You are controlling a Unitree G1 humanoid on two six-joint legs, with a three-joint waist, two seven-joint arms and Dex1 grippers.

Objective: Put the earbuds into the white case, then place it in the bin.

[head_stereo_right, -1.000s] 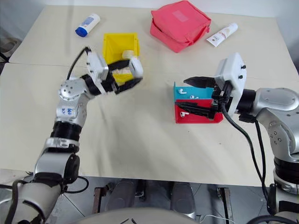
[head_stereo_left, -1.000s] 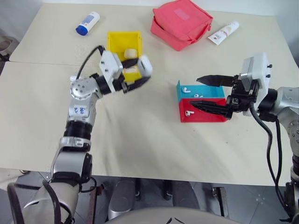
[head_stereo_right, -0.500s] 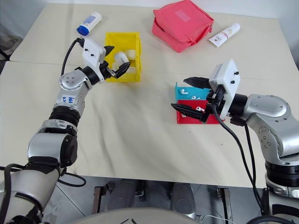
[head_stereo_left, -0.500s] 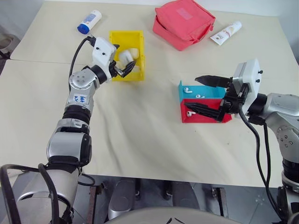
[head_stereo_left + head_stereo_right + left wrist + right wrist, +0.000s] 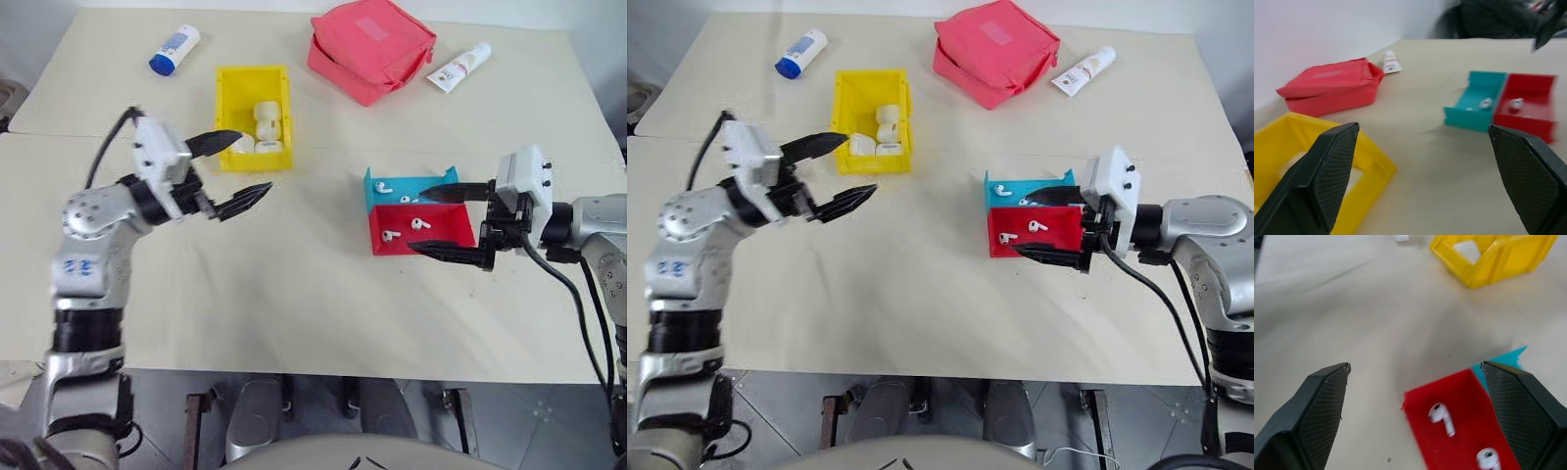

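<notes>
The yellow bin (image 5: 227, 110) stands at the back left of the table with four white cases (image 5: 265, 114) lying in it. My left gripper (image 5: 253, 163) hovers open and empty just in front of the bin's near edge. Small white earbuds (image 5: 392, 235) lie in the red tray (image 5: 446, 233), and more earbuds (image 5: 382, 188) lie in the blue tray (image 5: 436, 181) behind it. My right gripper (image 5: 419, 220) is open, coming in from the right, with one finger over each tray. The right wrist view has an earbud (image 5: 1442, 417) in the red tray (image 5: 1459, 396) between the fingers.
A pink-red pouch (image 5: 370, 49) sits at the back centre, with a white tube (image 5: 458, 67) to its right. A blue-capped white bottle (image 5: 171, 49) lies at the back left. A seam crosses the table's left part.
The left gripper held a white case over the bin, let it go into the bin, then drew back toward me and to the left, open. The right gripper sank slightly beside the trays.
</notes>
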